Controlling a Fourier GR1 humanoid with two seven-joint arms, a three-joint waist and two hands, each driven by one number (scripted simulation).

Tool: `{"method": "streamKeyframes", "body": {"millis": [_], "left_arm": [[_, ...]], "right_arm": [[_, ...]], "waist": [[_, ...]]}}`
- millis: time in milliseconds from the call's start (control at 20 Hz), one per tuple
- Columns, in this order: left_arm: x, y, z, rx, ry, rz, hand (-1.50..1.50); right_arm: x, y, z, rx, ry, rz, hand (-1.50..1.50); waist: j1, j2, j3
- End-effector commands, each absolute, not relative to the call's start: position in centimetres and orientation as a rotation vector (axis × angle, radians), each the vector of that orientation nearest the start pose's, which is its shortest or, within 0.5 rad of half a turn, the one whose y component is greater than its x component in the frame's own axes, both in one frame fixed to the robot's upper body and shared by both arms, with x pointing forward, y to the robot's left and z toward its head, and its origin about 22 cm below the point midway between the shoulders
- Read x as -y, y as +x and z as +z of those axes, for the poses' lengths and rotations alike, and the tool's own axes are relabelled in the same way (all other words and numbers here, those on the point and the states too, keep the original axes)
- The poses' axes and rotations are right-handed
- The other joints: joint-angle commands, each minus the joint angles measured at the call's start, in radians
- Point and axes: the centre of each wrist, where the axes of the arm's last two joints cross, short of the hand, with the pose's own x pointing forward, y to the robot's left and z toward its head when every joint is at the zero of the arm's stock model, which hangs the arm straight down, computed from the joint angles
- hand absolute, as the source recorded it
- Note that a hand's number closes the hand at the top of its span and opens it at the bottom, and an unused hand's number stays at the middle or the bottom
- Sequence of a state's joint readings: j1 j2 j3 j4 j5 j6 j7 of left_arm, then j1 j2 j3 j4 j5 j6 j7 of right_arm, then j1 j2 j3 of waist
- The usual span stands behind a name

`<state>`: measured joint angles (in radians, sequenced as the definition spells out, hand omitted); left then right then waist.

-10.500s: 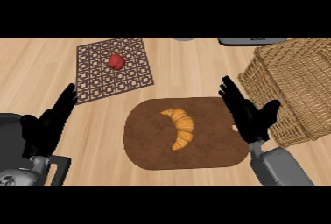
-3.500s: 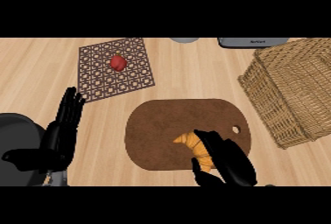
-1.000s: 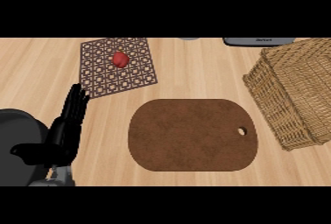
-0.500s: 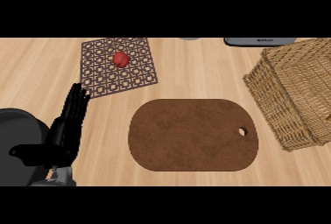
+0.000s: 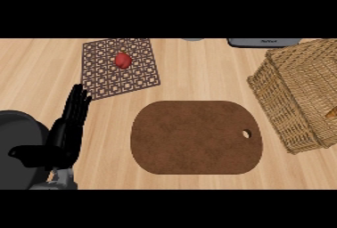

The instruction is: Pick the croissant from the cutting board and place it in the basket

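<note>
The brown cutting board (image 5: 195, 136) lies bare in the middle of the wooden counter. At the right stands the wicker basket (image 5: 289, 95), and a golden tip of the croissant (image 5: 332, 111) shows inside it at the picture's right edge. My left hand (image 5: 66, 129) rests open at the lower left, fingers straight and pointing up, left of the board. My right hand does not show in the head view.
A brown lattice trivet (image 5: 118, 67) at the upper left carries a small red object (image 5: 122, 59). A grey appliance edge (image 5: 263, 42) and a grey round rim (image 5: 192, 39) sit along the counter's far side. A dark rounded shape (image 5: 18, 133) fills the lower left corner.
A tip of the croissant now shows inside the basket at the right edge. The left hand stays still.
</note>
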<state>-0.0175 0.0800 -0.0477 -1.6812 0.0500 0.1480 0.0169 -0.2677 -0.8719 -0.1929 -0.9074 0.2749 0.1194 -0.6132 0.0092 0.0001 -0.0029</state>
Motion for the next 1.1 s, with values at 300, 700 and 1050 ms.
{"method": "streamKeyframes", "body": {"millis": [300, 700, 1050], "left_arm": [[-24.1, 24.1, 2.8, 1.695, 0.072, 0.048, 0.00], [-23.2, 22.4, 2.3, 1.668, 0.067, 0.037, 0.00], [-24.3, 23.9, 3.1, 1.678, 0.080, 0.044, 0.00]], "right_arm": [[53.5, 28.4, 9.0, 1.489, -0.818, 0.748, -1.50], [53.0, 28.8, 7.5, 1.589, -0.746, 0.703, -1.50], [54.7, 28.0, 9.2, 1.777, -0.791, 0.528, -1.50]], "waist": [[0.011, 0.005, 0.004], [0.003, 0.002, 0.004], [-0.002, 0.002, 0.004]]}}
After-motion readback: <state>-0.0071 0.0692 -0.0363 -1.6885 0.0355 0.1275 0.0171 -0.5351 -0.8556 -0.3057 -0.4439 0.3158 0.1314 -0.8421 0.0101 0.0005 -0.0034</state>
